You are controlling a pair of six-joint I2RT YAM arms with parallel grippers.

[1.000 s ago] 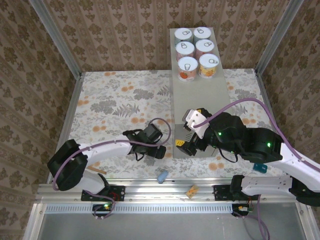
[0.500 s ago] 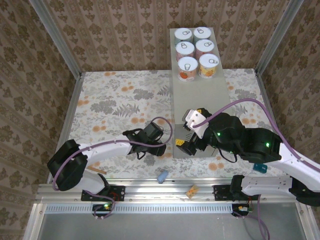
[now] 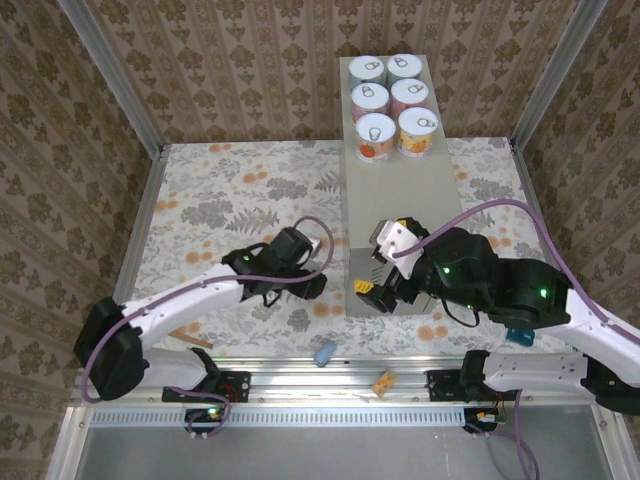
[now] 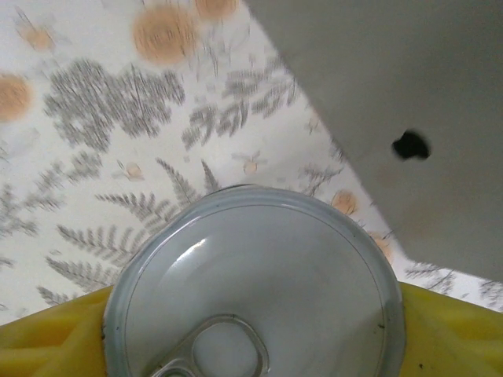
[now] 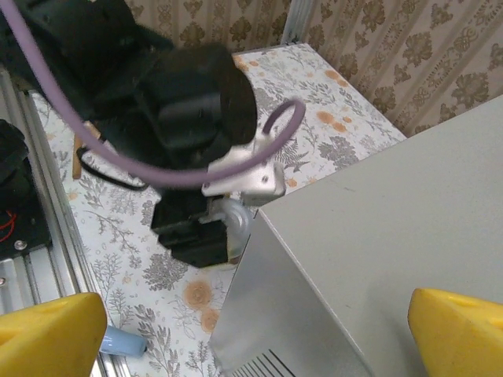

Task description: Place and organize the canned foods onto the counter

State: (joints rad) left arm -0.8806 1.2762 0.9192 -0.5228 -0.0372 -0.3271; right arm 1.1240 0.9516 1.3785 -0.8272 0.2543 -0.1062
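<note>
Counting the canned foods, we found seven in all. Six cans [image 3: 370, 97] stood upright on the far end of the counter [image 3: 400, 190], in two rows of three side by side, their silvery pull-tab lids facing up. The seventh can [image 4: 251, 290] sat between the yellow pads [image 4: 55, 338] of the left gripper [image 3: 297, 272], down beside the counter's near left corner, above the floral floor [image 3: 220, 200]. We saw one pad against each side of that can, just below its rim, so the pincer was pinching it. Whether the can rested on the floor or hung clear of it, we could not tell.

We counted one counter, a tall grey box with a flat top; its near half was bare. The right gripper [image 5: 251, 345] hovered over that near end with its two yellow fingers [image 5: 47, 334] spread wide apart, gripping nothing and touching nothing.

We also noted one small blue lump [image 3: 324, 352] and one tan block [image 3: 383, 381] at the near edge of the floor, well apart from the cans.
</note>
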